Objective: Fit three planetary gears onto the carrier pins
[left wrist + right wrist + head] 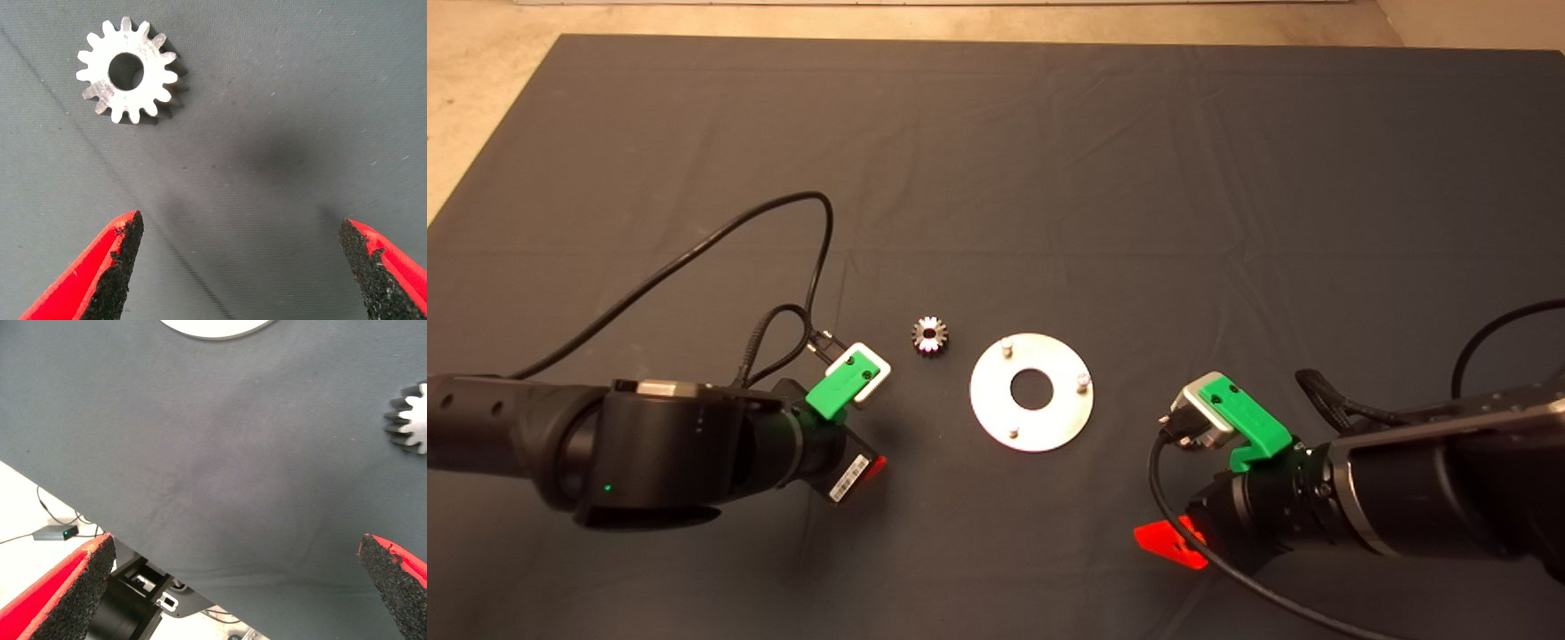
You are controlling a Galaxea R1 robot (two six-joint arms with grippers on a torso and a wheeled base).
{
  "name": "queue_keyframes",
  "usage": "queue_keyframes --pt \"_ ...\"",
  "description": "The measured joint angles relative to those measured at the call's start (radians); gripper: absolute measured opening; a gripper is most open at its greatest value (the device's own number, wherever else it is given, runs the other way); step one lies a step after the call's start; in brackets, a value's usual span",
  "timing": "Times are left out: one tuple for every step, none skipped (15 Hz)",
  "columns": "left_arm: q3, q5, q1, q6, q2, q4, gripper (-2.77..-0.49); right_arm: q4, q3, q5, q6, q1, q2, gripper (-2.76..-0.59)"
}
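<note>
A: Location of the task parts?

B: The round plate (1032,392) lies flat on the dark mat (1049,160), near centre. Its three carrier pins (1007,342) stand bare. One planetary gear (930,336) lies flat on the mat just left of the plate, apart from it. The right wrist view shows a gear (410,420) at its edge; which gear cannot be told.

A: Left gripper (243,267)?

B: Over the mat, near-left of the gear. Fingers (117,263) spread wide, holding nothing. The left wrist view shows the gear beyond the fingertips, untouched.

A: Right gripper (237,583)?

B: Over the mat, near-right of the plate. Fingers (73,587) spread wide, empty. Past the mat's near edge, the floor and a cable (47,533) show.
</note>
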Motion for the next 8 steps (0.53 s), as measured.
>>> queue_keyframes --pt "-0.001 0.000 -0.001 0.013 0.000 0.000 -1.20 0.000 0.000 0.001 0.000 0.000 0.001 -0.63" --pt "-0.002 0.000 -0.008 0.023 0.001 0.000 -1.20 0.000 0.000 0.000 0.000 0.000 0.000 -0.63" --pt "-0.003 0.000 -0.015 0.033 0.004 0.000 -1.20 0.000 -0.001 0.000 0.000 0.000 0.001 -0.63" --pt "-0.007 0.000 -0.020 0.047 0.004 0.000 -1.20 0.000 -0.001 0.000 0.000 0.000 0.001 -0.63" --pt "-0.016 0.000 -0.024 0.062 0.006 0.000 -1.20 0.000 -0.001 -0.001 0.000 0.000 0.001 -0.63" --pt "-0.029 0.000 -0.031 0.076 0.006 0.000 -1.20 0.000 -0.002 0.000 0.000 0.000 0.001 -0.63" --pt "-0.043 0.000 -0.042 0.086 0.006 0.001 -1.20 0.000 -0.002 0.000 0.000 0.000 0.001 -0.63" --pt "-0.065 -0.001 -0.057 0.097 0.006 0.000 -1.20 0.000 -0.002 0.000 0.000 0.000 0.001 -0.63"
